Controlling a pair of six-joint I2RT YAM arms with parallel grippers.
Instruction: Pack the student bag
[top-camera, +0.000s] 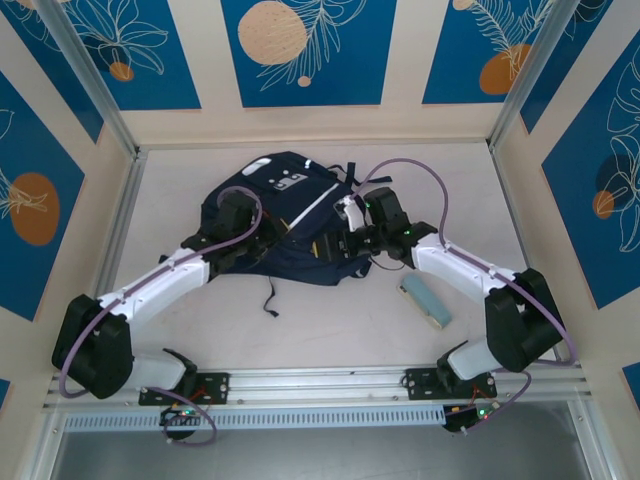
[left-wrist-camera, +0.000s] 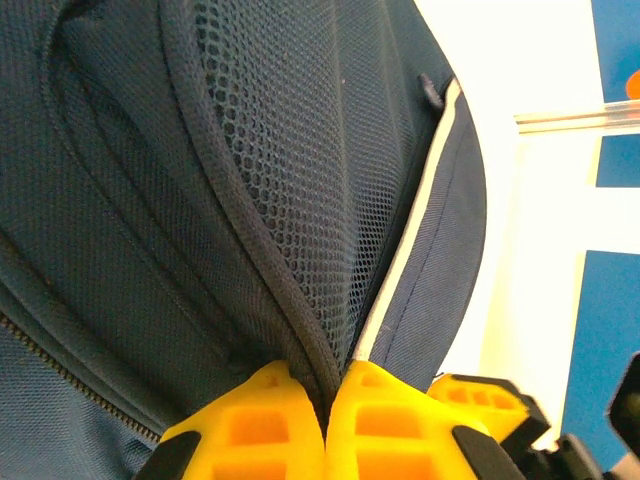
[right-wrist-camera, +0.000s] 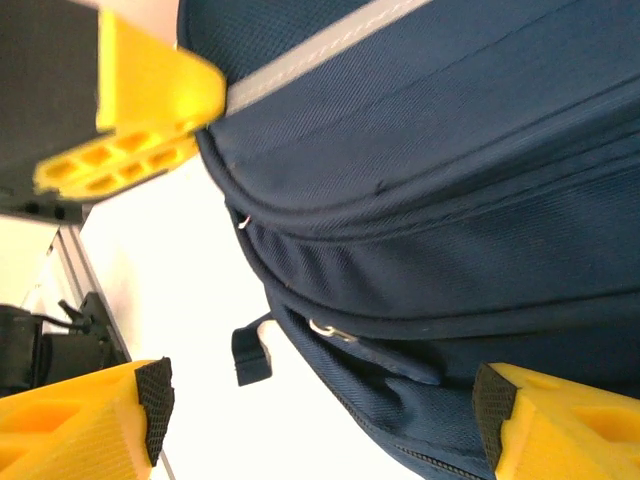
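The student bag (top-camera: 285, 200), navy blue with a white stripe, lies flat at the middle of the table. My left gripper (top-camera: 280, 240) is over its middle. In the left wrist view its yellow fingers (left-wrist-camera: 260, 420) are shut on the bound edge of the bag's (left-wrist-camera: 130, 200) mesh pocket. My right gripper (top-camera: 340, 243) is at the bag's right side and stands open (right-wrist-camera: 320, 420). A lower corner of the bag (right-wrist-camera: 450, 150) with a metal zipper pull (right-wrist-camera: 335, 332) lies between its wide-apart fingertips (right-wrist-camera: 100, 420).
A pale blue oblong pouch (top-camera: 426, 302) lies on the table right of the bag, beside the right forearm. A dark strap (top-camera: 270, 298) trails toward the front. A short webbing loop (right-wrist-camera: 250, 355) hangs off the bag's corner. Walls enclose the table on three sides.
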